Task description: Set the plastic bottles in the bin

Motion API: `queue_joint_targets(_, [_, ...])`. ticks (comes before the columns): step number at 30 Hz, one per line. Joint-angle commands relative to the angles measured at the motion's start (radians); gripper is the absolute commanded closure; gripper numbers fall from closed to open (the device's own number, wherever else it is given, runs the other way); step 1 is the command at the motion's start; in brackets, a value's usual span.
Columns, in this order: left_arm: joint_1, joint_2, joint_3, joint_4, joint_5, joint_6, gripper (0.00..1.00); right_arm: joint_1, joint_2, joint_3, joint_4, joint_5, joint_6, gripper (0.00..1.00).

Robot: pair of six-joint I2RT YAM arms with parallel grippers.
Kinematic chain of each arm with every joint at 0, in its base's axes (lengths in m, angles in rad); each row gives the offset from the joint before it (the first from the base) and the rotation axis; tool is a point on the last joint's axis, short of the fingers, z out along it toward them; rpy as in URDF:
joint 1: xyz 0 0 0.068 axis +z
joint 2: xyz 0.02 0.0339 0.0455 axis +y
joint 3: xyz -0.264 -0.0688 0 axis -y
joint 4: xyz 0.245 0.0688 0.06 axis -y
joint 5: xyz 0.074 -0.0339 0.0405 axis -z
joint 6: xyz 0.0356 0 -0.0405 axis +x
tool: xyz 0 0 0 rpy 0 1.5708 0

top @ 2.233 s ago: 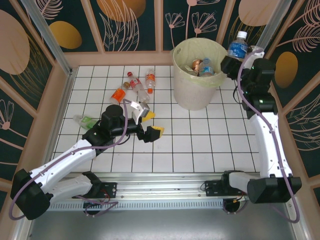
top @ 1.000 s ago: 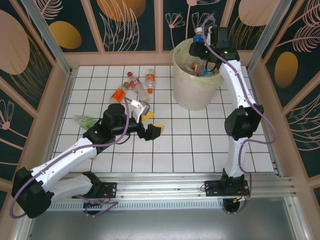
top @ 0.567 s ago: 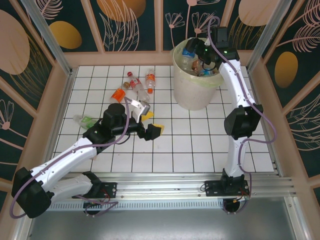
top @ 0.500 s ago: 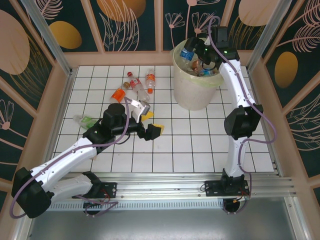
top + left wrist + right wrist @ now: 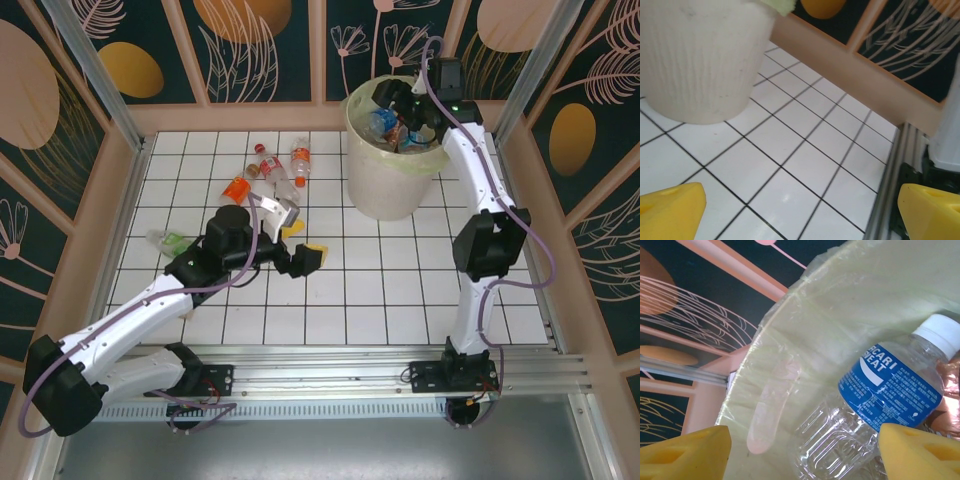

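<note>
The bin [image 5: 385, 185], a cream bucket with a yellowish-green liner [image 5: 840, 305], stands at the back right with several plastic bottles inside. My right gripper [image 5: 406, 106] hangs open over its mouth. In the right wrist view, a blue-labelled bottle [image 5: 890, 385] with a white cap lies loose against the liner beyond my right gripper [image 5: 802, 460]. On the tiles lie an orange-labelled bottle [image 5: 238, 189], a red-labelled one [image 5: 269, 166], another [image 5: 300, 160] and a green-labelled one [image 5: 172, 242]. My left gripper [image 5: 302, 243] is open and empty over the tiles, right of those bottles.
The left wrist view looks past the left gripper [image 5: 800, 215] over white tiles to the bin's ribbed wall [image 5: 700, 60], the wooden skirting [image 5: 850, 70] and the metal rail [image 5: 887, 195]. Patterned walls enclose the tiled floor [image 5: 400, 280].
My right arm swung the blue-labelled bottle over the bin, opened, and the bottle dropped in among the others. The left arm has barely moved.
</note>
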Motion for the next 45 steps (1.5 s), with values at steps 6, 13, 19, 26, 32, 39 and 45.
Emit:
queue_joint_targets(6, [-0.004,-0.012,0.071,-0.091,-0.377,0.051,0.01,0.046,-0.237,-0.217,0.205,-0.004,-0.163,0.18])
queue_joint_targets(13, [-0.004,0.030,0.109,-0.148,-0.630,0.034,0.01,0.099,-0.433,-0.435,0.288,0.055,-0.301,0.16])
queue_joint_targets(19, [0.015,0.145,0.186,-0.206,-0.724,0.001,0.01,0.181,-0.592,-0.570,0.270,0.088,-0.379,0.16])
queue_joint_targets(26, [0.124,0.333,0.287,-0.240,-0.617,-0.039,0.04,0.294,-0.775,-0.727,0.247,0.102,-0.367,0.16])
queue_joint_targets(32, [0.192,0.525,0.448,-0.324,-0.612,-0.096,0.03,0.417,-0.890,-0.871,0.238,0.133,-0.341,0.16])
queue_joint_targets(39, [0.214,0.777,0.665,-0.409,-0.608,-0.249,0.01,0.509,-0.968,-1.000,0.250,0.210,-0.292,0.16])
queue_joint_targets(45, [0.231,0.939,0.777,-0.441,-0.630,-0.327,0.01,0.530,-1.020,-1.075,0.251,0.211,-0.269,0.15])
